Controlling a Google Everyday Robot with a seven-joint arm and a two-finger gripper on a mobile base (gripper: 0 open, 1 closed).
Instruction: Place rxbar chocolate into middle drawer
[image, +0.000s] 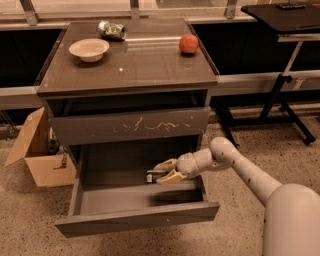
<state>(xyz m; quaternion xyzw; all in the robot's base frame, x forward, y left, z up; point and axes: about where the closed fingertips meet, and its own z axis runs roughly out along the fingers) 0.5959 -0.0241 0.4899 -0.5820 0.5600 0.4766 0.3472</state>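
Speckled flooring (165, 244) lay beneath the open middle drawer (135, 219). Inside it, the gripper (161, 173) clamped the rxbar chocolate (152, 176).

The cabinet (150, 65) was dark grey-brown with a shiny top. On it sat a cream bowl (89, 49), a silver can (112, 30) and a red apple (188, 43). The cabinet's upper drawer front (130, 127) was grey with pale scratch marks. The middle drawer (135, 220), pulled out of the cabinet, was plain grey. Inside it was the gripper (159, 175), with tan fingers (169, 177) closed on the black rxbar chocolate (151, 177), which had pale marks. The arm (240, 170) was whitish grey. Left of the cabinet was a brown cardboard box (35, 150). The floor (240, 225) was speckled tan.
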